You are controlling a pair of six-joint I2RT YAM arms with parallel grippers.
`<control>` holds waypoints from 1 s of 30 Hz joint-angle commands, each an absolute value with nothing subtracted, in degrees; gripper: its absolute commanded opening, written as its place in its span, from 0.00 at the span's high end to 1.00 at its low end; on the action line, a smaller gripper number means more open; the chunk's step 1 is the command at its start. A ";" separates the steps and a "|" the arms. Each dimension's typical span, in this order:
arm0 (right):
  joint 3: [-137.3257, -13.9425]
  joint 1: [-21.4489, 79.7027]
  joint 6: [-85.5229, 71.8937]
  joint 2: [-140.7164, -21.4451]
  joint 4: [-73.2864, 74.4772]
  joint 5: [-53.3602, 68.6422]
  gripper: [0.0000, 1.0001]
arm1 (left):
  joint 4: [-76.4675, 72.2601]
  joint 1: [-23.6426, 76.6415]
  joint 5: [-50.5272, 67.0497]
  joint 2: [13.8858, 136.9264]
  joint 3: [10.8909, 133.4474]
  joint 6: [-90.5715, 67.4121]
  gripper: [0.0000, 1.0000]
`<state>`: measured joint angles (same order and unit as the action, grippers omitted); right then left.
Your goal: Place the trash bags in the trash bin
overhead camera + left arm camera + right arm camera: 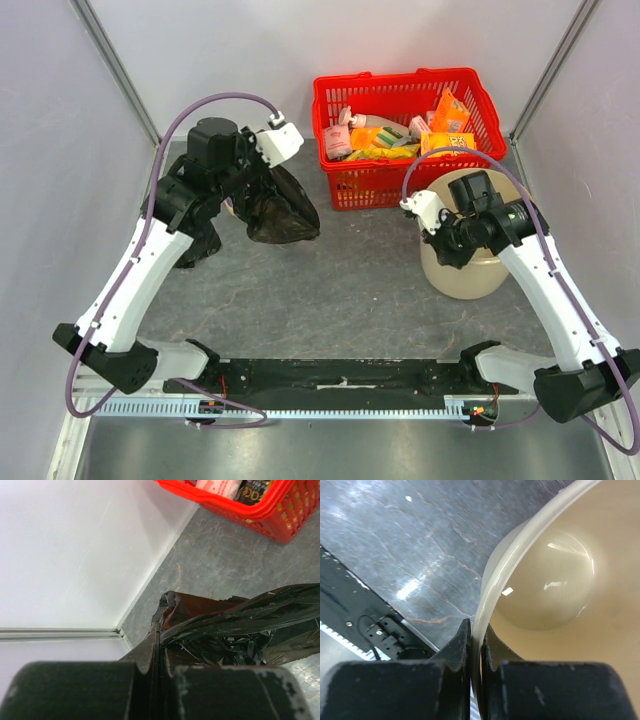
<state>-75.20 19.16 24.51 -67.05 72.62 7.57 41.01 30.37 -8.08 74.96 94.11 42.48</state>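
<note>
My left end effector [159,630] grips the trash bag [283,212] at upper left; my right end effector [476,637] pinches the trash bin [520,545] by its rim.

Crumpled black bag [285,215], just left of the basket [400,185], top pinched in the left gripper [159,630], round beige bin [470,280], upright, just in front of the basket's right half, rim pinched by the right gripper [476,630]

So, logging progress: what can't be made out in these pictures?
Top view: left arm covers the trash bag, so one or several is unclear.
Top view: right arm hides most of the inside of the trash bin.
Left wrist: right frame edge cuts the bag off.
</note>
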 commanded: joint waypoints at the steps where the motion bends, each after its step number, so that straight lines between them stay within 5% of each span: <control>1: -79.80 20.39 28.21 -67.67 75.41 16.15 1.00 | 40.07 28.22 -9.23 76.28 99.29 47.20 0.98; 12: -85.69 39.36 21.28 -74.17 68.74 20.57 1.00 | 52.37 24.17 -2.11 86.13 126.54 42.98 0.98; 25: -88.68 57.12 20.21 -83.84 58.36 16.08 0.99 | 49.75 23.99 -2.03 82.80 129.19 40.88 0.98; 27: -89.56 57.74 20.56 -84.64 58.27 15.82 0.91 | 49.66 23.91 -0.27 82.36 130.25 39.03 0.98; 30: -91.22 57.74 21.00 -84.64 58.27 14.07 0.66 | 49.57 23.91 5.52 81.65 131.74 36.22 0.98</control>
